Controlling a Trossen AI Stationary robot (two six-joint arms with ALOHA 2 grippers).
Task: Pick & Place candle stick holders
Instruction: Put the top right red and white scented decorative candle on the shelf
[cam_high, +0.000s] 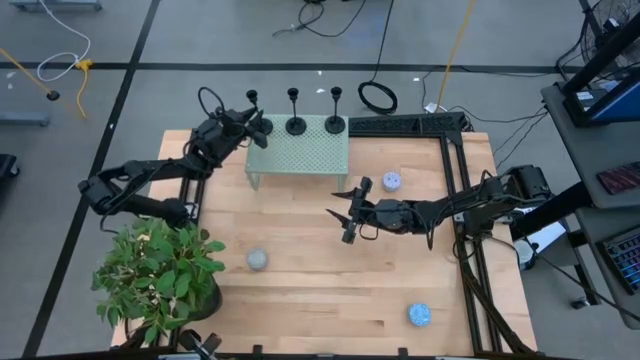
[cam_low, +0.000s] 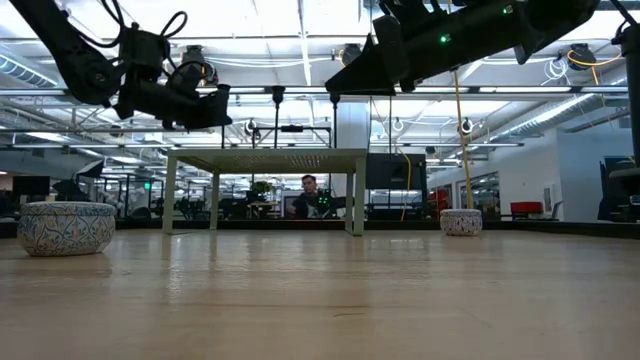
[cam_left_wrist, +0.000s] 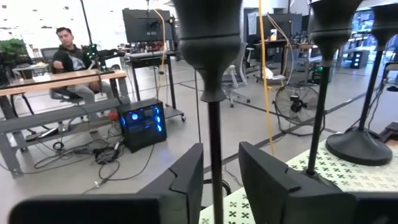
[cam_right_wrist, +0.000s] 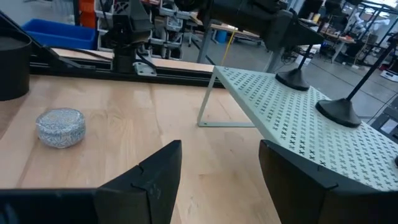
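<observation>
Nearest candle stick holder's (cam_left_wrist: 211, 74) base hidden behind the left end effector (cam_left_wrist: 219, 180).

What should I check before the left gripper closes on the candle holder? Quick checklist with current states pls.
1. Left gripper open: ok, there is a gap between its fingers.
2. Stem of the left candle stick holder between the fingers: ok in the left wrist view; it runs up through the gap.
3. Fingers clear of the middle holder: ok, it stands apart on the green perforated stand.
4. All three holders upright, including the right one: ok.
5. Right gripper out of the way: ok, it is open, over the bare wooden table, away from the stand.
6. Height of the grasp on the stem: cannot tell; the base is hidden.
</observation>
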